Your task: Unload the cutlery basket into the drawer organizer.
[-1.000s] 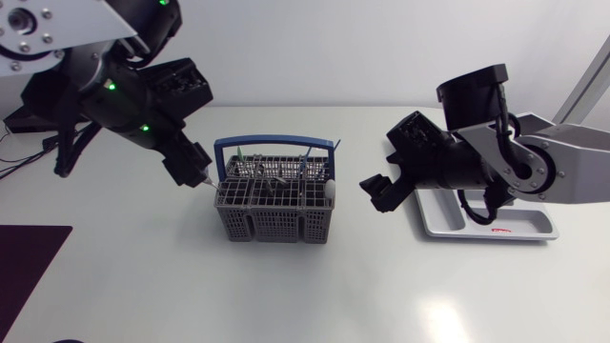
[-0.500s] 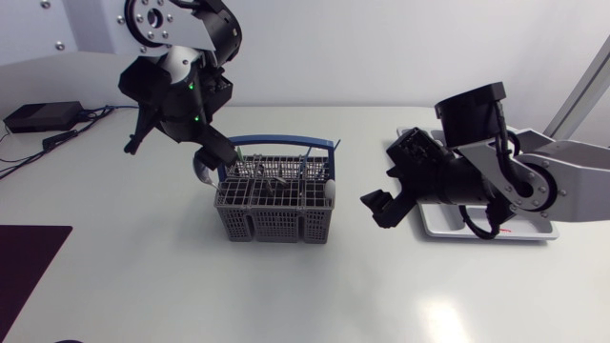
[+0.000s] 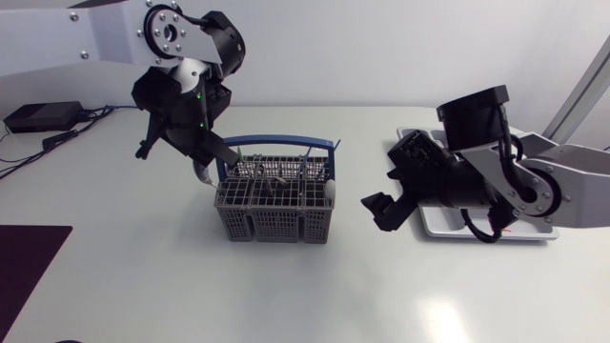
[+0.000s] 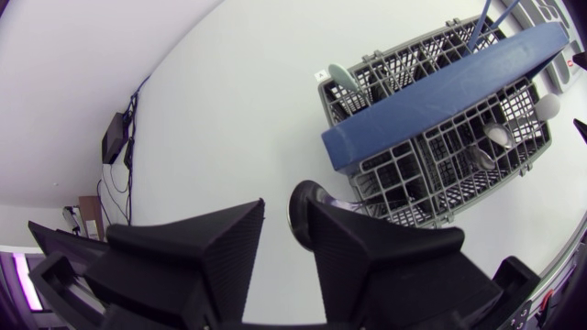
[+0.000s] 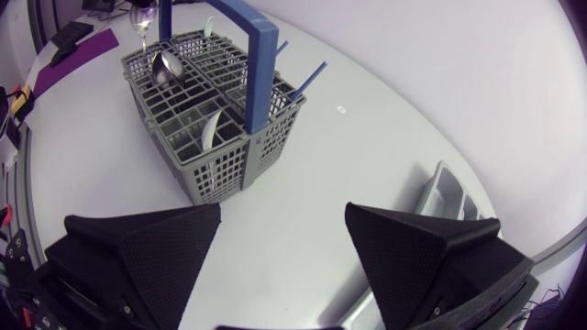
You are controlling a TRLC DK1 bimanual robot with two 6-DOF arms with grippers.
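The grey cutlery basket (image 3: pixel 276 217) with a blue handle (image 3: pixel 276 141) stands mid-table and holds several pieces. A silver spoon (image 3: pixel 201 172) sticks up out of its left end. My left gripper (image 3: pixel 210 162) hangs over that end. In the left wrist view the spoon's bowl (image 4: pixel 301 215) sits between the narrowed fingers of the left gripper (image 4: pixel 284 206), against one finger (image 4: pixel 385 257), with a slit of table showing on the other side. My right gripper (image 3: pixel 379 204) hovers open and empty right of the basket (image 5: pixel 229 160). The grey drawer organizer (image 3: pixel 536 230) lies behind the right arm.
More spoons (image 5: pixel 166 66) and blue-handled pieces (image 5: pixel 308 77) stand in the basket's cells. A dark mat (image 3: pixel 24 257) lies at the table's front left edge. The organizer's rim (image 5: pixel 449 194) shows ahead of the right gripper.
My left arm moved down and turned its wrist over the basket's left end, and its fingers narrowed around the spoon's bowl. The spoon, basket and right arm stayed in place.
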